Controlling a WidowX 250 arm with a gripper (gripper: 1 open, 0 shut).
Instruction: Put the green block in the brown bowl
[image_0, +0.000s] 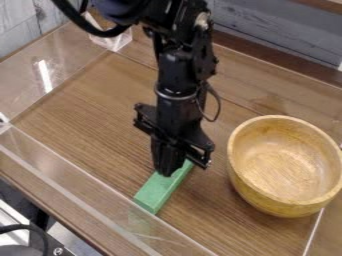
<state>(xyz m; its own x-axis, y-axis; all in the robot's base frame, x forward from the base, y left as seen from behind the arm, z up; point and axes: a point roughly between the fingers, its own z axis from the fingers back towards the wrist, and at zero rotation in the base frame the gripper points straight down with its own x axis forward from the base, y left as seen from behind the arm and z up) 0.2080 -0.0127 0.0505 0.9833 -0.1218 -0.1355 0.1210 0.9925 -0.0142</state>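
Note:
The green block (156, 192) lies at a slant on the wooden table, near the front edge. Its far end sits below the fingers of my gripper (173, 168), which points straight down and is shut on nothing. The near end of the block rests on the table. The brown bowl (274, 203) stands upright and empty to the right of the gripper, about a hand's width from the block. The black arm rises from the gripper toward the top of the view.
A clear plastic wall (74, 185) runs along the table's front-left edge, close to the block's near end. Another transparent panel (40, 75) stands at the left. The wooden tabletop (94, 120) stretches out to the left of the arm.

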